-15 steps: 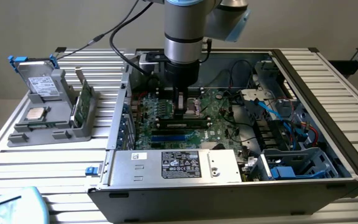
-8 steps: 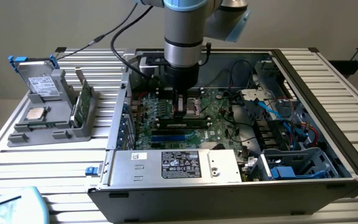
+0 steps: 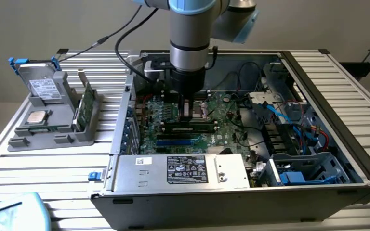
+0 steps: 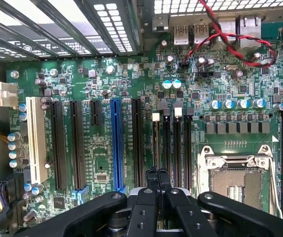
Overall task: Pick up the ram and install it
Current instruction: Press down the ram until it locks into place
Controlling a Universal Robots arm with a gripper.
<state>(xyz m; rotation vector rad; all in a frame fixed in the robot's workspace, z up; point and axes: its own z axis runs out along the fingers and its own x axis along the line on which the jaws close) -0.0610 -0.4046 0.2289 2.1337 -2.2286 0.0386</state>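
Looking straight down at the motherboard (image 4: 131,98), I've got the gripper (image 4: 157,180) jaws clenched, pressing the ram (image 3: 188,128) into its slot.

the arm (image 3: 190,38) points straight down, gripper (image 4: 157,182) closed.

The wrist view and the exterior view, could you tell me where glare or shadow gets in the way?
Wrist view: bright light burns through the case grille, while the motherboard stays evenly lit and the gripper reads as dark shapes. Exterior view: the case interior under the arm is shadowed.
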